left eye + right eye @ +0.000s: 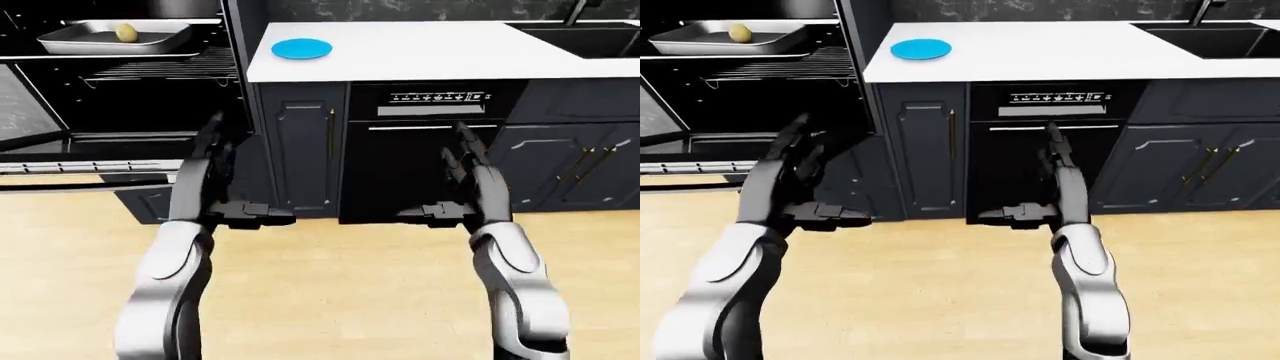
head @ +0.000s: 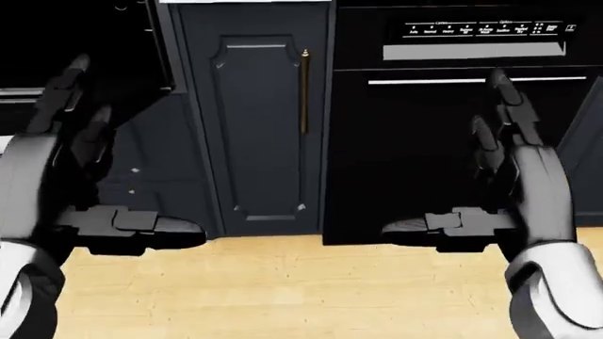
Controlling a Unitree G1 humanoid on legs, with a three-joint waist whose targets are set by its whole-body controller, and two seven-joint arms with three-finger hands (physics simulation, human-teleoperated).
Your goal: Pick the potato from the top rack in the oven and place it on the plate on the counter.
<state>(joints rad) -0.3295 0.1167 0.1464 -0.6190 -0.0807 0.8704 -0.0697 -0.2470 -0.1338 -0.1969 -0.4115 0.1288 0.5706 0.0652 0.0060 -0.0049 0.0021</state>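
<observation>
Your left robot hand (image 1: 215,176) and right robot hand (image 1: 470,184) are both spread wide and empty, raised at mid-frame. The potato (image 1: 126,31) sits in a tray (image 1: 60,43) on the oven's top rack at eleven o'clock; the plate (image 1: 301,49) lies on the worktop (image 1: 440,52) at twelve. Reaching left, you risk clipping the lowered oven door (image 1: 60,161) or nudging the tray.
</observation>
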